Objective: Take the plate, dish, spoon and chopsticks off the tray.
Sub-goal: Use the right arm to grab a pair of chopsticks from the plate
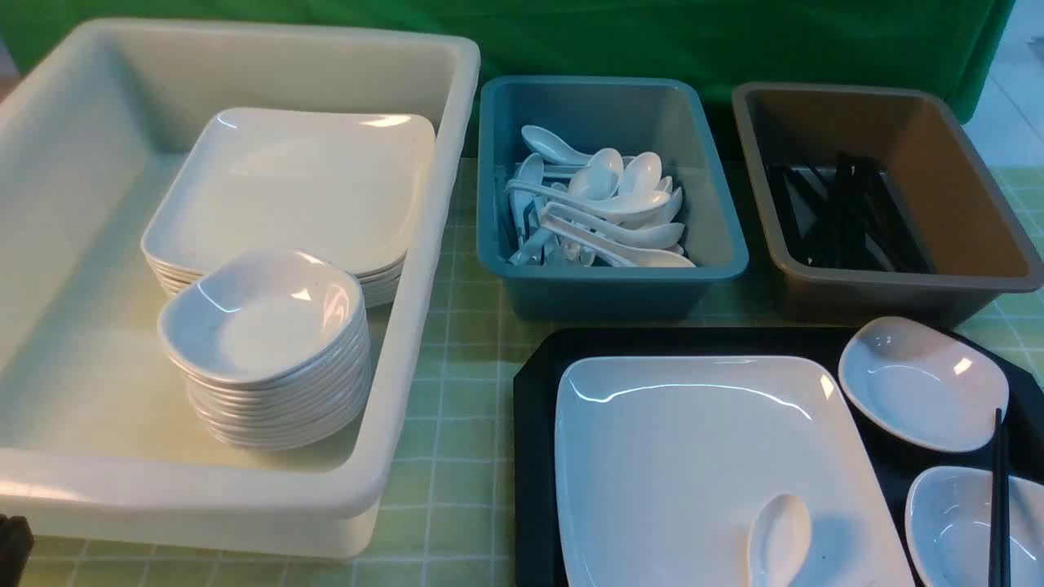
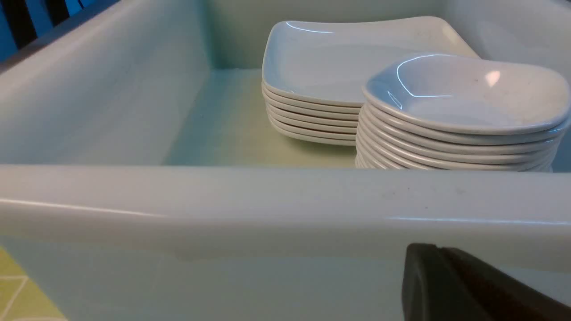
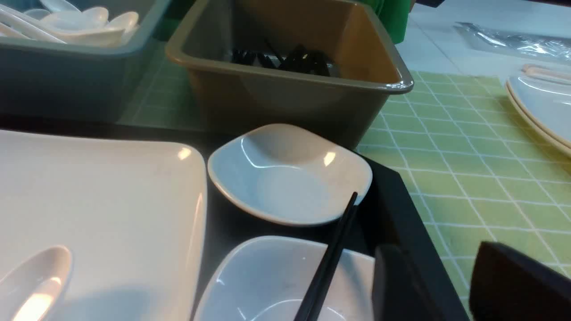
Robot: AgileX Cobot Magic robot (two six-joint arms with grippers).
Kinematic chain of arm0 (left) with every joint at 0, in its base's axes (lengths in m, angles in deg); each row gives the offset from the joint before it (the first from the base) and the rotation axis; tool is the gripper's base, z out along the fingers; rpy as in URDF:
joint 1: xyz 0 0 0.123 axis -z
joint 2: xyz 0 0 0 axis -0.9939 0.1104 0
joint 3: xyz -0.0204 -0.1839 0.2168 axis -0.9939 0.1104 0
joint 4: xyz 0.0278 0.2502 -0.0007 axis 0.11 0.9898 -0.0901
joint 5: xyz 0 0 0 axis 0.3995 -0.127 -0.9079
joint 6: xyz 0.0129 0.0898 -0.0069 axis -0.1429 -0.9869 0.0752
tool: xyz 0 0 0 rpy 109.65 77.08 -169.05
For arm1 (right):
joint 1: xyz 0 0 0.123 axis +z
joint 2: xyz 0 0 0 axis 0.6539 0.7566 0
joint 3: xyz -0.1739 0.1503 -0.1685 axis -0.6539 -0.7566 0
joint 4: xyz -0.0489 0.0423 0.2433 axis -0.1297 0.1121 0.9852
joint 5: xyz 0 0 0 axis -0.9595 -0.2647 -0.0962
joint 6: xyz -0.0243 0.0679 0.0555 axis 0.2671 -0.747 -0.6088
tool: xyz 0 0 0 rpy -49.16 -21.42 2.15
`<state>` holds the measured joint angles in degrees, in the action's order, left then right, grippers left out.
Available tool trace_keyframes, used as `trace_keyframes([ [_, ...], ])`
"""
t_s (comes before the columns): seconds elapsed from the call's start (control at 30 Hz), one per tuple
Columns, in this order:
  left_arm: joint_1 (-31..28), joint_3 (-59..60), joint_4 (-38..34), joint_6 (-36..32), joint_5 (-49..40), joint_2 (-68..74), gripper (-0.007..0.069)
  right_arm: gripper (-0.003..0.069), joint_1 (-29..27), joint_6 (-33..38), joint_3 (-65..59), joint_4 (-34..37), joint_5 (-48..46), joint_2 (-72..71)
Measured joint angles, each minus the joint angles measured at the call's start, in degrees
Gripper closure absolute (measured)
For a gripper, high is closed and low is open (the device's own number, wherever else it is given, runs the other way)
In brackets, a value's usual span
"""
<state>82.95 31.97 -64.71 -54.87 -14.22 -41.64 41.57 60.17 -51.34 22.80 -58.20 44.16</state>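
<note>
Here the tray (image 1: 534, 424) sits at the counter's (image 1: 457, 489) near right, carrying the plate (image 1: 693, 456) with the spoon (image 1: 779, 538) lying on its near part. Right of the plate are a far dish (image 1: 922, 383) and a near dish (image 1: 954, 514); the chopsticks (image 1: 998, 497) rest across the near dish. The right gripper (image 3: 446, 285) hangs open and empty by the tray's right rim. The left gripper (image 2: 435, 267), closed and empty, sits just outside the tub's (image 2: 267, 200) near wall.

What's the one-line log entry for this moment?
tray: plate with spoon on it, far dish, chopsticks across near dish | left fingers: shut | right fingers: open, empty
</note>
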Motion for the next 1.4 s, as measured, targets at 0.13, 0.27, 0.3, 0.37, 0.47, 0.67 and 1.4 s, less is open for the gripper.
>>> trace_keyframes([
  [0.13, 0.0, 0.0, 0.0, 0.0, 0.0, 0.0, 0.0627, 0.0417, 0.0, 0.0, 0.0, 0.0, 0.0, 0.0],
  [0.27, 0.0, 0.0, 0.0, 0.0, 0.0, 0.0, 0.0627, 0.0417, 0.0, 0.0, 0.0, 0.0, 0.0, 0.0],
  [0.3, 0.0, 0.0, 0.0, 0.0, 0.0, 0.0, 0.0627, 0.0417, 0.0, 0.0, 0.0, 0.0, 0.0, 0.0],
  [0.37, 0.0, 0.0, 0.0, 0.0, 0.0, 0.0, 0.0627, 0.0417, 0.0, 0.0, 0.0, 0.0, 0.0, 0.0],
  [0.47, 0.0, 0.0, 0.0, 0.0, 0.0, 0.0, 0.0627, 0.0417, 0.0, 0.0, 0.0, 0.0, 0.0, 0.0],
  [0.67, 0.0, 0.0, 0.3, 0.0, 0.5, 0.0, 0.0627, 0.0417, 0.0, 0.0, 0.0, 0.0, 0.0, 0.0],
  [1.4, 0.0, -2.2, -19.7, 24.2, 40.0, -0.1, 0.0627, 0.0417, 0.0, -5.0, 0.0, 0.3, 10.0, 0.0],
])
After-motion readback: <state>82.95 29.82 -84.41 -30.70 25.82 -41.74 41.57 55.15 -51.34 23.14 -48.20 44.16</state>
